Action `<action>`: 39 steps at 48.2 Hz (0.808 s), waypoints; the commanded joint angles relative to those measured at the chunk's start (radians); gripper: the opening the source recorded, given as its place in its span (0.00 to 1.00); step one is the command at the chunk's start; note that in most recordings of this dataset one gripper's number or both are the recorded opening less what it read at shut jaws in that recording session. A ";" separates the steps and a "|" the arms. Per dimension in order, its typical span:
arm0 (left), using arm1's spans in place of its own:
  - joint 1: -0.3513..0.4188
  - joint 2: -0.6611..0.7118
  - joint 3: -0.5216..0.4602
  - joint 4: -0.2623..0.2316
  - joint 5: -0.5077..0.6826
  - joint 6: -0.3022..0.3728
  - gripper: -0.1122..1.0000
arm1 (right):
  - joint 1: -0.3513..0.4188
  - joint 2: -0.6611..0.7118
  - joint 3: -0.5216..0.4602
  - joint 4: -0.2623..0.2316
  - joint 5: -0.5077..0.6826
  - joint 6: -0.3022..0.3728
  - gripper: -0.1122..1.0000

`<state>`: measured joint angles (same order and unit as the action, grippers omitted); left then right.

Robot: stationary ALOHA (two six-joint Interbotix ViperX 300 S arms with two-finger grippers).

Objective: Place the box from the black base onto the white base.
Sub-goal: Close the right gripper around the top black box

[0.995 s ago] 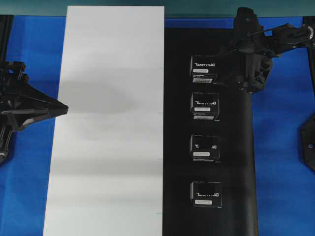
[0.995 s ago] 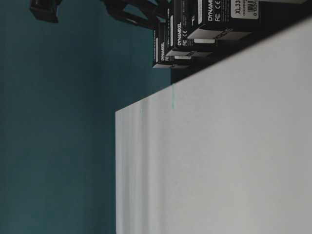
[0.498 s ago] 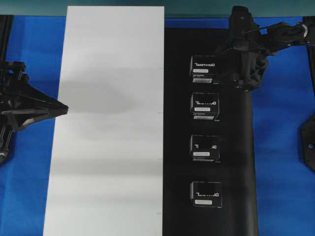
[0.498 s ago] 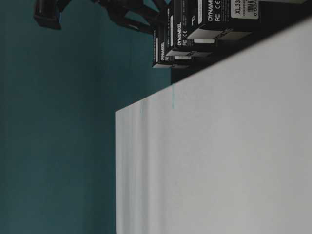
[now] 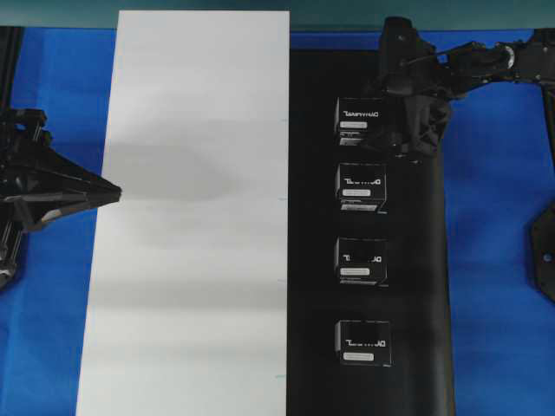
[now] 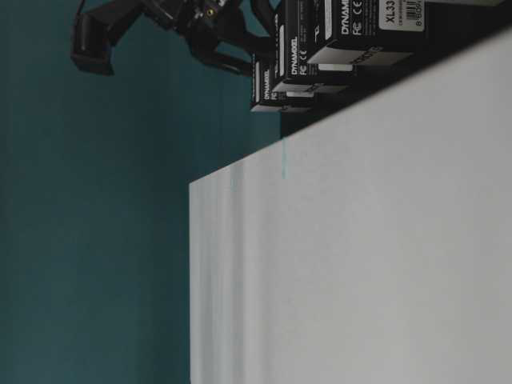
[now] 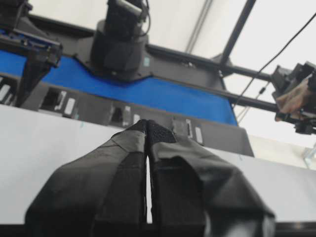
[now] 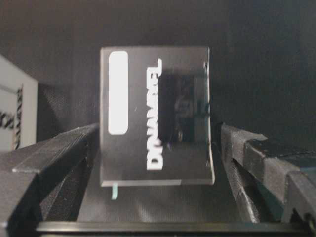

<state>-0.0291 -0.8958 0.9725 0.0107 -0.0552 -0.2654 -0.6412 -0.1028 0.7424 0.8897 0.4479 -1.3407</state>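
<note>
Your right gripper (image 5: 401,130) hung over the far end of the black base (image 5: 416,286), its arm reaching in from the upper right edge and its two fingers (image 8: 59,163) spread wide to either side of the box (image 8: 157,116), with a gap showing on both sides and no contact that could be seen. Your left gripper (image 7: 147,143) sat parked at the outer edge of the white base (image 5: 191,217), across that board from the black base, its taped tips pressed together with nothing between them. The black base lay alongside the white base, their long edges touching, both on the blue table cover (image 5: 499,260); a teal wall (image 6: 96,240) rose beyond the far end of the black base, and dark frame rails crossed behind it in the left wrist view. The box, the farthest of four alike boxes lined down the black base, stood at that base's far end, just beside the right gripper. It was a small black carton with white lettering reading DYNAMIXEL and a white rectangular label, one glossy face throwing back a dim reflection; the next box (image 5: 361,186) sat near it down the row.
</note>
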 commanded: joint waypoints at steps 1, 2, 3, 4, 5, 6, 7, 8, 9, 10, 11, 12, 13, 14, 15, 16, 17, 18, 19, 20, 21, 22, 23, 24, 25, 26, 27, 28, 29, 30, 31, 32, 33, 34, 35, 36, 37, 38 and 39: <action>-0.002 0.005 -0.021 0.003 -0.005 0.000 0.10 | 0.014 0.014 -0.017 0.006 -0.003 -0.003 1.00; -0.002 0.005 -0.021 0.003 -0.005 0.000 0.10 | 0.015 0.014 -0.017 0.006 -0.003 -0.003 1.00; -0.002 0.005 -0.021 0.003 -0.005 0.000 0.10 | 0.015 0.014 -0.017 0.006 -0.003 -0.003 1.00; -0.002 0.005 -0.021 0.003 -0.003 0.000 0.10 | 0.017 0.014 -0.017 0.006 -0.003 -0.003 1.00; -0.002 0.005 -0.021 0.003 -0.005 0.000 0.10 | 0.017 0.014 -0.017 0.006 -0.003 -0.003 1.00; -0.002 0.005 -0.021 0.005 -0.005 0.000 0.10 | 0.017 0.014 -0.017 0.006 -0.003 -0.003 1.00; -0.002 0.005 -0.021 0.003 -0.005 0.000 0.10 | 0.017 0.014 -0.017 0.006 -0.002 -0.002 1.00; -0.002 0.006 -0.021 0.003 -0.005 0.000 0.10 | 0.017 0.015 -0.017 0.006 -0.002 -0.003 1.00; -0.002 0.005 -0.021 0.003 -0.005 0.000 0.10 | 0.017 0.014 -0.015 0.006 -0.002 -0.002 1.00; -0.002 0.005 -0.020 0.003 -0.005 0.000 0.10 | 0.017 0.014 -0.015 0.006 -0.002 -0.002 1.00; -0.002 0.005 -0.020 0.003 -0.005 0.000 0.10 | 0.017 0.014 -0.014 0.006 -0.002 -0.002 1.00; -0.002 0.005 -0.020 0.003 -0.005 0.000 0.10 | 0.017 0.014 -0.014 0.006 -0.002 -0.002 1.00; -0.003 0.005 -0.018 0.003 -0.003 0.000 0.10 | 0.017 0.014 -0.014 0.006 -0.002 -0.002 1.00; -0.002 0.005 -0.018 0.003 -0.005 0.000 0.10 | 0.017 0.014 -0.014 0.006 -0.003 -0.002 1.00; -0.002 0.005 -0.017 0.003 -0.003 0.000 0.10 | 0.017 0.014 -0.012 0.006 -0.005 -0.002 1.00; -0.002 0.005 -0.017 0.003 -0.005 0.000 0.10 | 0.017 0.014 -0.012 0.006 -0.005 -0.002 1.00; -0.002 0.005 -0.015 0.003 -0.003 0.000 0.10 | 0.017 0.014 -0.012 0.006 -0.005 -0.002 1.00; -0.002 0.005 -0.015 0.003 -0.005 0.000 0.10 | 0.017 0.014 -0.012 0.006 -0.005 -0.002 1.00; -0.002 0.005 -0.015 0.003 -0.003 0.000 0.10 | 0.017 0.014 -0.012 0.006 -0.005 -0.002 0.99; -0.002 0.005 -0.014 0.003 -0.003 0.000 0.10 | 0.017 0.014 -0.012 0.006 -0.006 -0.002 0.99; -0.002 0.005 -0.014 0.003 -0.005 0.000 0.10 | 0.017 0.014 -0.012 0.006 -0.006 -0.002 0.99; -0.002 0.005 -0.014 0.003 -0.005 0.000 0.10 | 0.017 0.014 -0.012 0.006 -0.006 0.000 0.99; -0.002 0.005 -0.014 0.003 -0.005 0.000 0.10 | 0.017 0.014 -0.012 0.006 -0.006 -0.002 0.99; -0.002 0.005 -0.014 0.003 -0.005 0.000 0.10 | 0.017 0.014 -0.011 0.006 -0.005 0.000 0.99; -0.002 0.005 -0.012 0.003 -0.005 0.000 0.10 | 0.017 0.014 -0.012 0.006 -0.005 0.000 0.99; -0.002 0.006 -0.012 0.005 -0.005 0.000 0.10 | 0.017 0.014 -0.011 0.006 -0.003 0.000 0.99; -0.002 0.005 -0.012 0.003 -0.005 0.000 0.10 | 0.017 0.014 -0.011 0.006 -0.002 0.000 0.98; -0.002 0.005 -0.012 0.003 -0.005 -0.002 0.10 | 0.017 0.014 -0.009 0.006 -0.002 0.000 0.98; -0.002 0.005 -0.014 0.003 -0.005 -0.002 0.10 | 0.017 0.014 -0.009 0.006 -0.002 0.000 0.97; -0.002 0.005 -0.014 0.003 -0.005 -0.002 0.10 | 0.017 0.014 -0.009 0.006 -0.002 0.000 0.97; -0.002 0.005 -0.012 0.003 -0.003 -0.002 0.10 | 0.018 0.014 -0.009 0.006 -0.002 0.002 0.96; -0.002 0.005 -0.014 0.003 -0.003 -0.003 0.10 | 0.018 0.014 -0.009 0.006 0.000 0.002 0.95; -0.002 0.005 -0.012 0.003 -0.005 -0.003 0.10 | 0.018 0.014 -0.009 0.006 0.002 0.002 0.94; -0.002 0.003 -0.012 0.005 -0.005 -0.003 0.10 | 0.018 0.014 -0.009 0.006 0.002 0.002 0.92; -0.003 0.003 -0.014 0.005 -0.003 -0.003 0.10 | 0.018 0.014 -0.009 0.006 0.002 0.002 0.91; -0.003 0.002 -0.012 0.003 -0.003 -0.003 0.10 | 0.018 0.014 -0.009 0.006 0.002 0.002 0.89; -0.003 0.002 -0.012 0.005 -0.003 -0.003 0.10 | 0.018 0.014 -0.009 0.006 0.002 0.002 0.88; -0.003 0.002 -0.012 0.003 -0.003 -0.003 0.10 | 0.018 0.014 -0.009 0.006 0.003 0.002 0.87; -0.003 0.000 -0.012 0.003 -0.003 -0.003 0.10 | 0.018 0.014 -0.009 0.006 0.003 0.002 0.85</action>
<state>-0.0291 -0.8958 0.9741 0.0123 -0.0537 -0.2669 -0.6335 -0.0951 0.7363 0.8897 0.4495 -1.3407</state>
